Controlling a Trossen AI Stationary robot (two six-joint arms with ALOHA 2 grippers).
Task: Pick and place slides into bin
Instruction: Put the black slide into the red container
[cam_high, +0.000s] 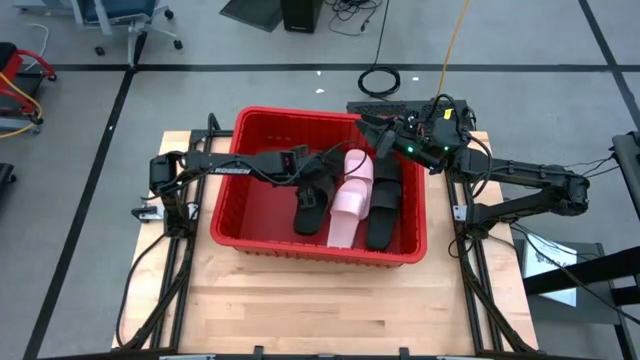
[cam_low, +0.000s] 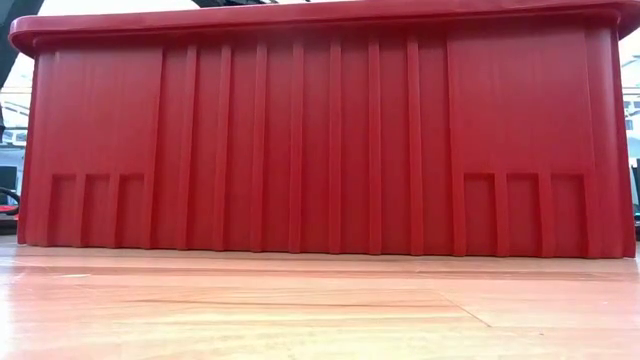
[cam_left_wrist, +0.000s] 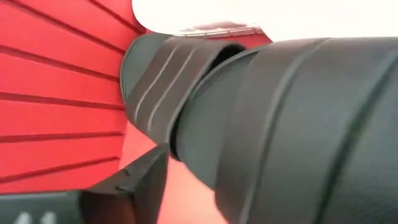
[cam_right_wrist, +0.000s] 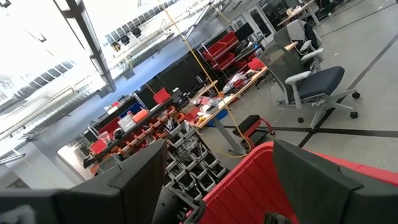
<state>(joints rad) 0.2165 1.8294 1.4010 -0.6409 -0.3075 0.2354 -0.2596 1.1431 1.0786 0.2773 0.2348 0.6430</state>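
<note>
The left pincer (cam_high: 318, 168) was reached into the bin (cam_high: 228, 200) from its left side, low among the slides; whether its fingers were wide, narrow or closed on anything could not be told from above, and its wrist view was filled by the strap of a black slide (cam_left_wrist: 261, 124) pressed close against the lens, with the red ribbed wall behind and a pale sole edge above. The right pincer (cam_high: 375, 132) hovered over the bin's far right corner, its two fingers (cam_right_wrist: 143, 180) spread wide and holding nothing, the red rim showing between them with the workshop beyond. Inside the bin, a black slide (cam_high: 311, 208) lay just beside the left pincer, two overlapping pale pink slides (cam_high: 349, 196) lay lengthwise in the middle touching it, and another black slide (cam_high: 383, 205) lay along the pink ones' right side. More dark sandal shapes sat under the left arm near the bin's far wall, but how many could not be made out. The bin stood on the wooden counter (cam_high: 330, 310), whose near part lay bare. From counter height the bin's slotted near wall (cam_low: 320, 140) showed, hiding all its contents and most of both arms.
</note>
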